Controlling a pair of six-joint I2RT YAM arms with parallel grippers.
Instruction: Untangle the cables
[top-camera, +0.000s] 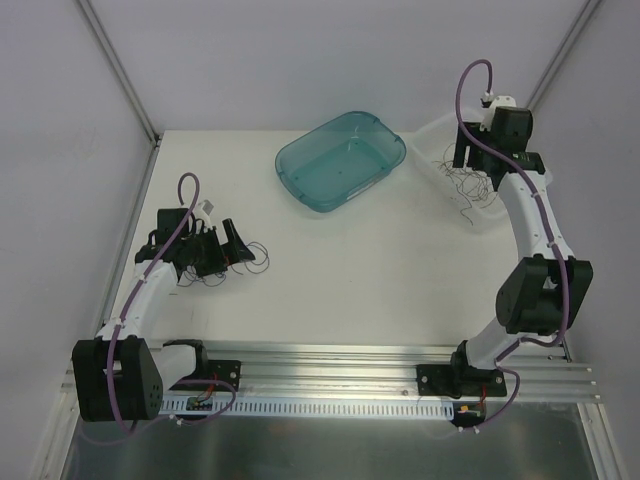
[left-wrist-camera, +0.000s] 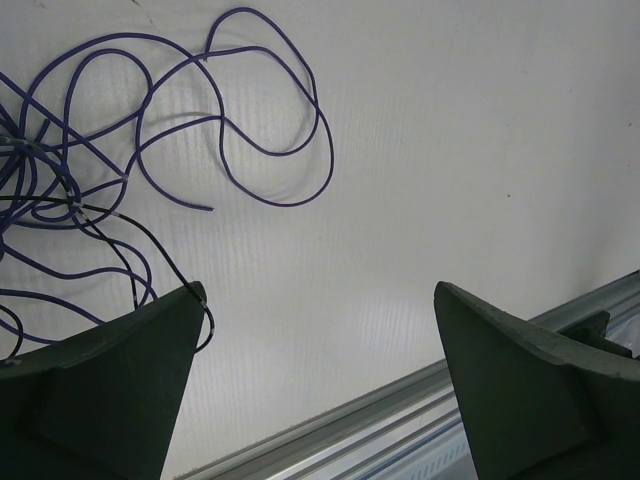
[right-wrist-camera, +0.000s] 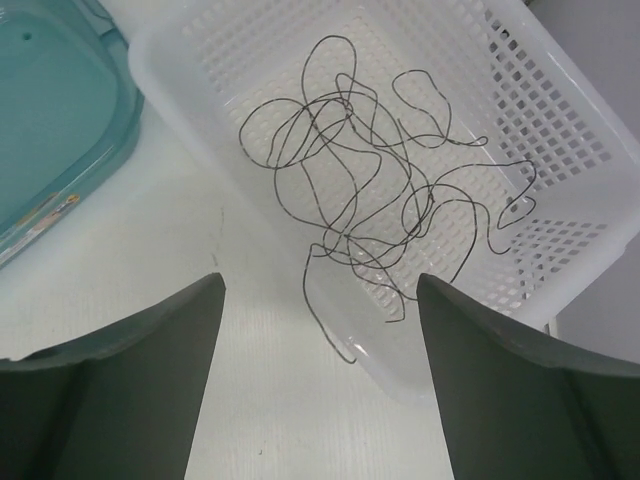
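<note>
- Top view: a white surface (top-camera: 380, 270) is sitting between pale grey walls (top-camera: 300, 60), with a ribbed metal rail (top-camera: 350, 385) running along its near edge. A teal tub (top-camera: 283, 165) is lying at the back middle and a white basket (top-camera: 430, 135) at the back right. The left arm (top-camera: 150, 290) is lying low beside a purple tangle (top-camera: 255, 255). The right arm (top-camera: 535, 220) is reaching over the basket, where a dark tangle (top-camera: 470, 190) is lying.
- Left wrist view: the left jaws are standing wide apart, gripping nothing. The purple tangle (left-wrist-camera: 318, 115), a black strand (left-wrist-camera: 150, 240) among it, is sprawling on the surface (left-wrist-camera: 450, 150) at the upper left.
- Right wrist view: the right jaws are standing wide and holding nothing. The dark tangle (right-wrist-camera: 345, 105) is lying inside the basket (right-wrist-camera: 560, 120), one end trailing over its near rim.
</note>
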